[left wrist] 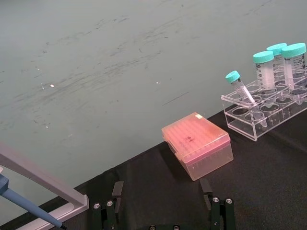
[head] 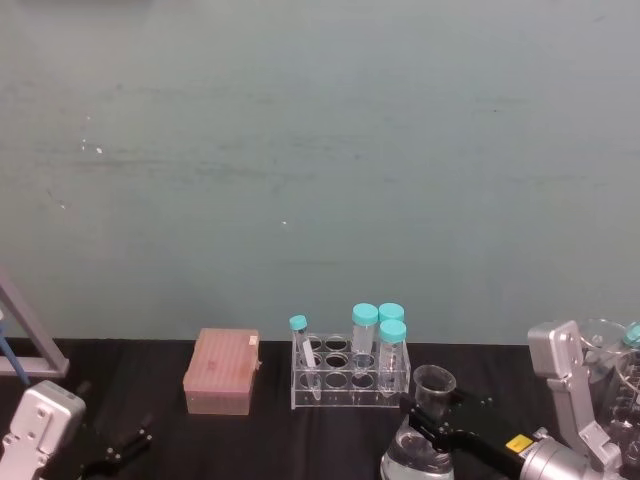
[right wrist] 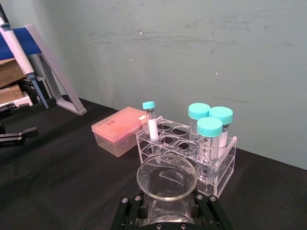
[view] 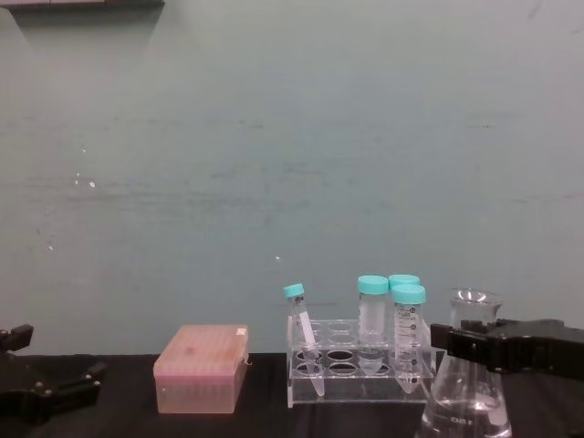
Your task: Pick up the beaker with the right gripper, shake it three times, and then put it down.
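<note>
The right pincer point(head: 432, 425) reaches in low from the robot's right, its black arm running nearly level across the dark surface point(head: 150, 375), and its blocky jaws are clenched on the narrow neck of the beaker point(head: 428, 420) just under the flared rim. In the chest view the right pincer point(view: 467, 345) comes in from the right edge as a flat black bar that crosses the neck of the beaker point(view: 467, 392), with the rim standing above it and the wide clear base spreading below; whether the base rests on the surface cannot be told, since it runs off the lower edge. In the right wrist view the right pincer point(right wrist: 168, 207) closes from both sides of the beaker point(right wrist: 166, 176), whose open mouth faces the camera. The beaker sits at the front right of the surface, just in front of the right end of the clear tube rack point(head: 350, 372), which holds teal-capped tubes point(head: 392, 345), three upright and one thinner one leaning at its left end. A pink lidded box point(head: 222, 372) lies to the left of the rack, near it but apart. The left pincer point(head: 120, 448) is parked low at the robot's front left corner, its thin fingers point(view: 82, 376) spread apart and released, holding nothing, well apart from the beaker
</note>
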